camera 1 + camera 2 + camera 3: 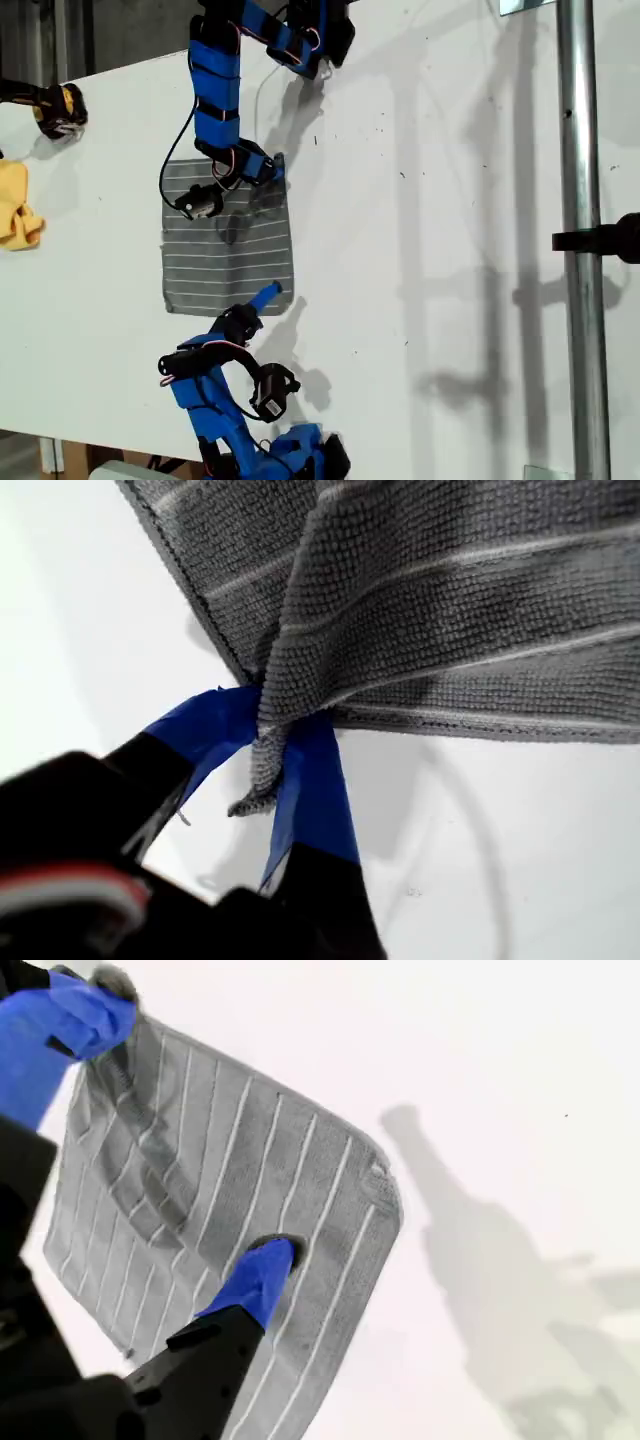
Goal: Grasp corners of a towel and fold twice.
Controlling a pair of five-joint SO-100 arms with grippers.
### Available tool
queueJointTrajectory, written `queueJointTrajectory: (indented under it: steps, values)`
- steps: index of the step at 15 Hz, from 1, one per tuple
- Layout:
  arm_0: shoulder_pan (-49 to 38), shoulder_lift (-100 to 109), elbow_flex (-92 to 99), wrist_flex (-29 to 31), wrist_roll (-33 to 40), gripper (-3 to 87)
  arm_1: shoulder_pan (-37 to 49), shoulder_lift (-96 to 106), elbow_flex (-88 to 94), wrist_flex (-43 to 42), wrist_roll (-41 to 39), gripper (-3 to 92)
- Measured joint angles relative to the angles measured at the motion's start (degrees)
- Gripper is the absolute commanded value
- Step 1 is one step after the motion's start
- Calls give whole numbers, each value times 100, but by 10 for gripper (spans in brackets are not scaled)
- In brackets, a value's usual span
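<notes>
The towel (226, 255), grey with thin white stripes, lies on the white table (450, 200). In the exterior view the upper arm is my first. My first gripper (270, 166) (275, 742) is shut on the towel's (450, 600) upper right corner (258, 780), and creases run from the pinch. The lower arm is my second. My second gripper (262, 298) is at the lower right corner (385, 1188). One blue finger (262, 1265) is over the towel (200, 1150) with nothing pressed against it. Another blue finger (70, 1010) shows at a raised grey tip.
A yellow cloth (16, 208) lies at the exterior view's left edge, with a yellow and black object (60, 108) above it. A metal pole (580, 200) with a black clamp (605, 240) runs down that view's right side. Arm shadows fall on the table.
</notes>
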Motion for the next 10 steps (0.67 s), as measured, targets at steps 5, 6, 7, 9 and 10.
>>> queueJointTrajectory:
  steps: [5, 6, 7, 9, 10]
  values:
    - [-167, -650, 0, -79, 88, 391, 0, 0, 9, -9, 0, -1]
    - [-220, -853, 0, -185, 132, 388, 0, 0, 9, -9, 0, -1]
    - [-264, -1055, 0, -299, 176, 385, 0, 0, 9, -9, 0, -1]
    - [-352, -1441, 0, -562, 264, 382, 0, 0, 9, -9, 0, -1]
    - [-396, -1644, 0, -677, 272, 380, 0, 0, 18, -9, 0, -1]
